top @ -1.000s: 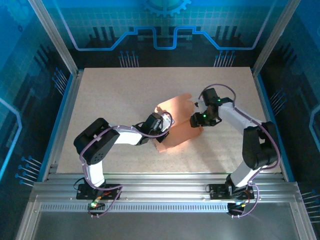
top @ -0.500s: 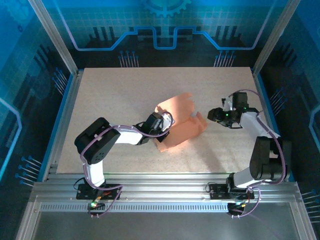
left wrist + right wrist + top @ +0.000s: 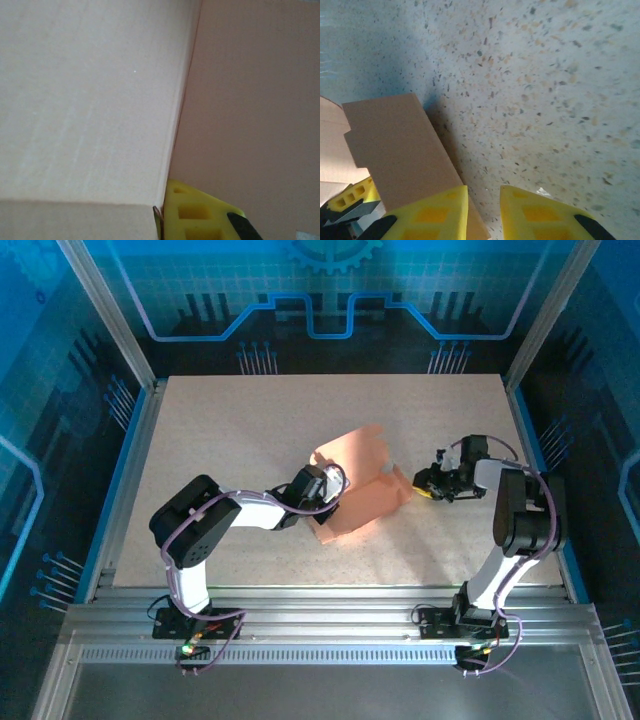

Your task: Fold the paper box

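The salmon-orange paper box [image 3: 360,490] lies partly folded mid-table, one panel raised at the back. My left gripper [image 3: 326,490] is shut on its left panel. In the left wrist view the pale cardboard [image 3: 90,100] runs edge-on beside one yellow finger [image 3: 197,212]; the other finger is hidden behind the sheet. My right gripper [image 3: 432,485] hovers low just right of the box's right flap [image 3: 400,483], narrowly open and holding nothing. In the right wrist view that gripper [image 3: 484,192] is over bare table, with the flap [image 3: 395,150] passing under its left finger [image 3: 437,210].
The speckled tabletop [image 3: 250,420] is bounded by metal frame rails, with blue walls beyond. Free room lies at the back and to the far left and right of the box.
The right gripper left the box's right flap, swung out to the right, then came back left beside the flap. The flap settled lower. The left arm has not moved.
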`<state>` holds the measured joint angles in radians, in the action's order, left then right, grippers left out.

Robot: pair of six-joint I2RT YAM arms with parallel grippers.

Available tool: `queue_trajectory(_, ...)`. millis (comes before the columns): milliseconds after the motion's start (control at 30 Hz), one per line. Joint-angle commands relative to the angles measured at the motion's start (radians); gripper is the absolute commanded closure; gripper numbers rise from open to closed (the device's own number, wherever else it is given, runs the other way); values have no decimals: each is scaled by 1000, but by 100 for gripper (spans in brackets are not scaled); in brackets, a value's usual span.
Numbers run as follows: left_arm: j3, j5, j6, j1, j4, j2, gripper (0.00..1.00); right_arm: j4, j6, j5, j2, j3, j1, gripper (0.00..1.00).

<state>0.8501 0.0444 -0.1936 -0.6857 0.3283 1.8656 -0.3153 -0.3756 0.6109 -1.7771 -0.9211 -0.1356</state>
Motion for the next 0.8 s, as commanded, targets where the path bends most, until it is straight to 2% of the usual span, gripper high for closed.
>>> queue_trajectory(0, -32, 13, -23, -3, -134, 48, 99, 3, 42, 94, -36, -20, 17, 75)
queue_trajectory(200, -34, 11, -14, -2, -133, 42, 99, -16, 73, 97, -49, -29, 16, 76)
queue_trajectory(333, -34, 11, -15, -2, -136, 40, 99, -46, 94, 112, -64, -52, 17, 68)
queue_trajectory(433, -34, 9, -15, -3, -138, 41, 99, -58, 104, 117, -65, -59, 18, 66)
queue_trajectory(533, -37, 12, -17, -2, -138, 41, 99, -26, 108, 192, -52, -51, 19, 62)
queue_trajectory(767, -37, 14, -22, -3, -137, 44, 99, -95, 152, 183, -72, -100, 65, 61)
